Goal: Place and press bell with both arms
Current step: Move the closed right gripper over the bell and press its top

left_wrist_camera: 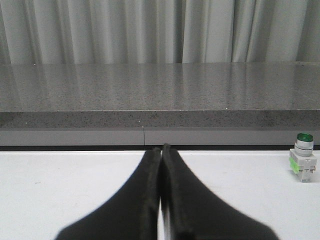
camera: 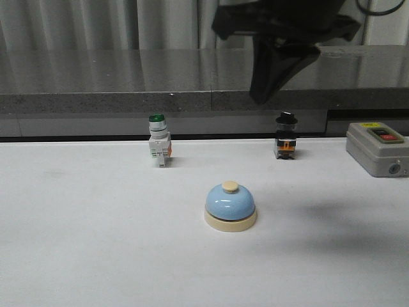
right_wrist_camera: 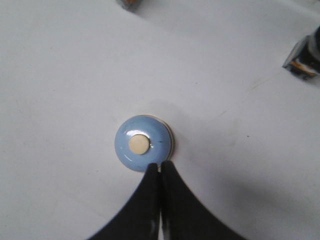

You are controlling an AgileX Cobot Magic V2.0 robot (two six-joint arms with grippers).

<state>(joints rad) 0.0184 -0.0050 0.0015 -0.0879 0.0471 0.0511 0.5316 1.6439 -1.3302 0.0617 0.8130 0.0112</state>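
White table bears the bell; right hand hovers above closed, left hand closed too.

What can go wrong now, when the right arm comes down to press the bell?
1. In the right wrist view the shut right tool sits over the dome's edge, not over the cream button; it may strike the glossy dome and slide off.
2. An off-centre push could shift the bell, which stands free on the table.
3. The left tool is raised and shut, far from the bell, so it cannot steady it.
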